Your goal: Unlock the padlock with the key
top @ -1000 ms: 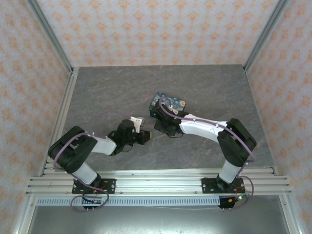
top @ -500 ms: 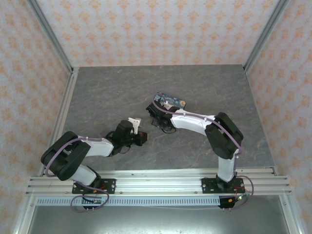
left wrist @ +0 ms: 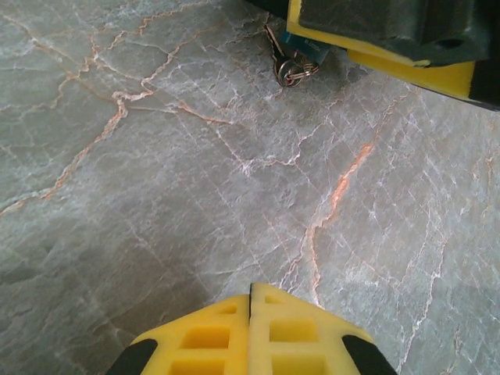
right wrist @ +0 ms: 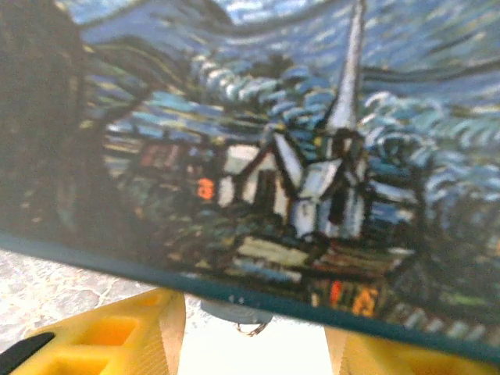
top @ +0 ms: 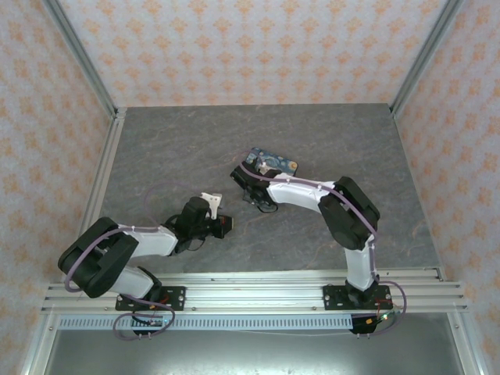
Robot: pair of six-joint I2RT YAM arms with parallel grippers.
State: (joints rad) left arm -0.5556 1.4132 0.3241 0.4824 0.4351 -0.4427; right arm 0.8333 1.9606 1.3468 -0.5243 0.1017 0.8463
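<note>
Left gripper (left wrist: 250, 316): yellow foam pads (left wrist: 293, 336) pressed together, empty. Right gripper (right wrist: 254, 332) part-spread beside dark-blue painted tin (right wrist: 273, 156) w/ tiny teal padlock (left wrist: 311, 53) at tip; grip can't tell.

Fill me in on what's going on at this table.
Two robot arms are on a lock-and-key job. The right gripper is down at the painted tin, fingers apart around a small metal piece. A key ring lies on the table beside it, next to a teal bit, probably the padlock. The left gripper is shut and empty, low over the table a short way off.
</note>
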